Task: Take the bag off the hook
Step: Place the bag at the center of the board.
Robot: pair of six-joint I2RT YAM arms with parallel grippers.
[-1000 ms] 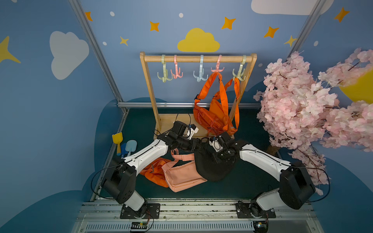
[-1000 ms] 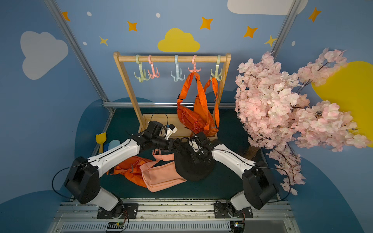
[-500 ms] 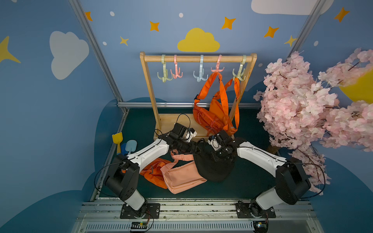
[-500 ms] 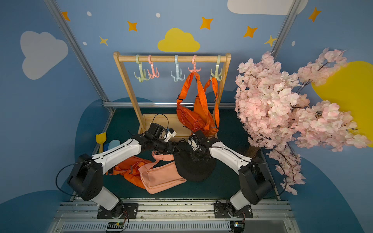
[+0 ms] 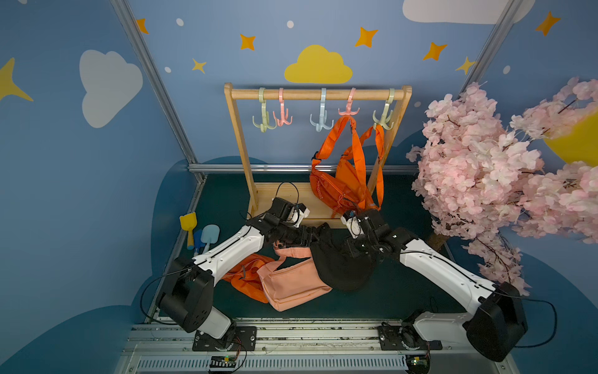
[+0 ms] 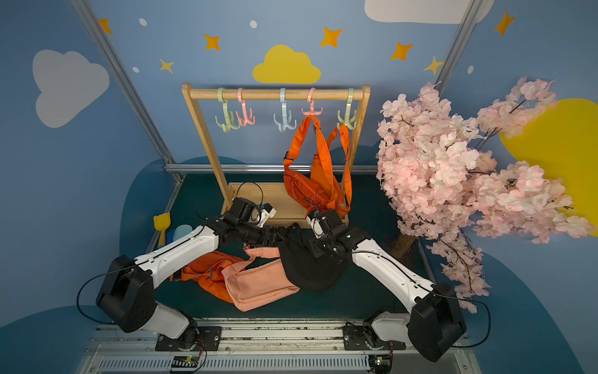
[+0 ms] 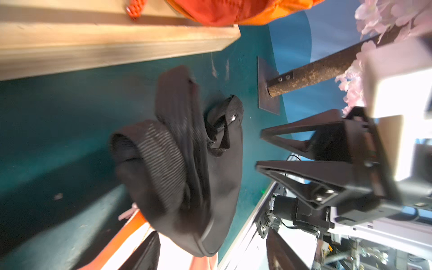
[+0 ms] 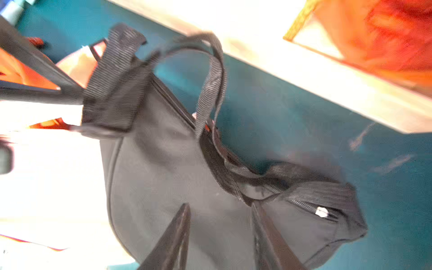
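Left gripper (image 5: 305, 233): jaws spread wide, nothing clamped, fingertips right by the strap (image 8: 117, 70) of the black bag (image 5: 343, 272). The wrist views are too blurred to say whether they touch it.

Right gripper (image 7: 259, 149): jaws parted, gap empty, poised just over the bag's body.

Black bag: off its hook, slumped near the middle of the table (image 5: 394, 291), just in front of the rack's wooden base (image 5: 267, 196), one side lapped over the peach bag (image 5: 291, 288).

Step in hand, by my reckoning: letting go and drawing clear. To do it well, both pairs of jaws should open fully before either arm lifts, so no loop of webbing rides up on a finger. Each arm should rise first, then back off to its own side, so the bag is neither dragged across its neighbour nor nudged into the rack.

Peach bag: touching the black one, nearer the front edge.

Orange bag (image 5: 249, 285): flat on the table, tucked under the peach bag's left side.

Rack (image 5: 301, 94): along the back edge, with more orange bags (image 5: 336, 187) hanging from the pink hook (image 5: 348, 110) and green hook (image 5: 383, 116).

Toy spades (image 5: 189, 223): left edge.

Blossom tree (image 5: 479, 168): right edge.
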